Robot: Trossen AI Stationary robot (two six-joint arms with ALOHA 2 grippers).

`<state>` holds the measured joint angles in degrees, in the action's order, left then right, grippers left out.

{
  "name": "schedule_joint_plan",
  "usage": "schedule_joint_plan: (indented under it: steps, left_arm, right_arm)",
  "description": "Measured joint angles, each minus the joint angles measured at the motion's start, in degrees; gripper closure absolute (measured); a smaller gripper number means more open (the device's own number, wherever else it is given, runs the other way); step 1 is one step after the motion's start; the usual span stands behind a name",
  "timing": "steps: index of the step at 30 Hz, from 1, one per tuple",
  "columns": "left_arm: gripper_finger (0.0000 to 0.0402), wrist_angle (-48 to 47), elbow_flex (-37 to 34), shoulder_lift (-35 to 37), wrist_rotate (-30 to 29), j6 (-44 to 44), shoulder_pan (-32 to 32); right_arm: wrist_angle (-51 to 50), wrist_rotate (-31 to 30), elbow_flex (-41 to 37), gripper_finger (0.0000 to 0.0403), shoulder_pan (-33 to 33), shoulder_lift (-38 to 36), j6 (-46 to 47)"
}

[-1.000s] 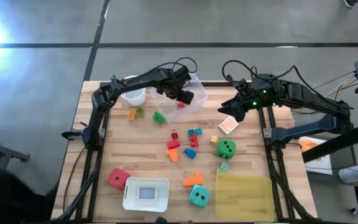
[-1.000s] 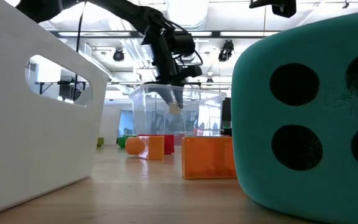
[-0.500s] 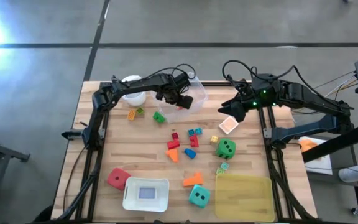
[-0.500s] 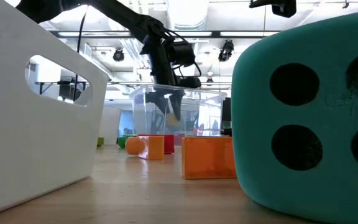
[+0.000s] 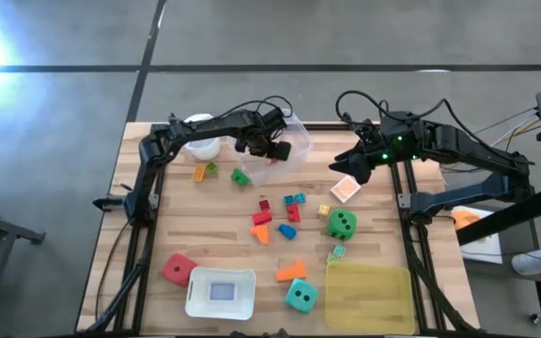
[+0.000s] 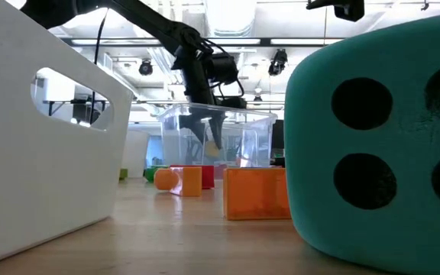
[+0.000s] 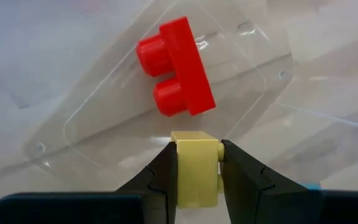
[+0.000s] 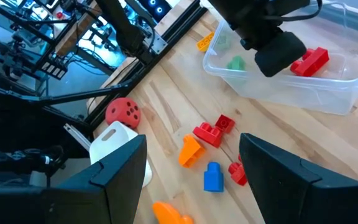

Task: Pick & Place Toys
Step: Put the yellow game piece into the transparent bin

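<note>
Currently the left gripper (image 7: 196,177) sits inside the clear plastic tub (image 5: 294,133) at the table's far edge, fingers (image 7: 160,180) clamped on a small pale-yellow block (image 7: 196,169). Just ahead of its tips, a red two-stud brick (image 7: 176,67) lies on the tub floor, apart from the yellow block. In the low view the left gripper hangs down inside the tub walls; whether the block touches the floor I can't tell from that angle.

Just outside the tub, on the near side of this gripper: a small green block (image 5: 240,176), plus an orange block (image 5: 198,173) and a small green-and-yellow piece (image 5: 211,168) farther to the left. A white cup (image 5: 201,145) stands left of the tub, partly under the left arm.

The right gripper (image 5: 348,165) hovers over the table's right far part, fingers (image 8: 120,167) spread wide, nothing between them. A flat orange-and-white square tile (image 5: 346,190) lies just on its near side.

Beyond that, toward the table's middle and near edge: a loose cluster of small red, blue, teal and orange blocks (image 5: 275,219), a green dotted die (image 5: 341,223), an orange block (image 5: 292,271), a teal dotted die (image 5: 300,296), a red dotted die (image 5: 177,269). A white handled bin (image 5: 220,293) and a flat yellow translucent lid (image 5: 367,296) sit at the near edge.
</note>
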<state>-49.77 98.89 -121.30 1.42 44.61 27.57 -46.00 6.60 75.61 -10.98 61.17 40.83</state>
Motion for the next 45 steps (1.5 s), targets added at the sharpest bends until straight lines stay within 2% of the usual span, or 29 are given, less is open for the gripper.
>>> schedule_joint_plan:
  steps: [12,18,25,45]
  left_arm:
    - [0.0313,2.4,0.06,0.22,0.97,6.59,0.41]
    - [0.0313,2.02,0.04,0.22,-1.07,11.28,0.8]
    - [0.0313,0.47,-3.2,0.24,-0.78,15.22,0.89]
    - [0.0313,1.11,-5.53,0.24,-0.95,15.44,0.31]
  right_arm:
    - [0.0,1.15,0.0,0.0153,0.0,0.0,0.19]
    - [0.02,1.15,0.0,0.0153,0.0,-0.02,1.04]
    - [0.04,1.15,0.0,0.0153,0.0,-0.02,1.24]
    - [0.04,1.13,0.0,0.0153,0.0,-0.02,1.19]
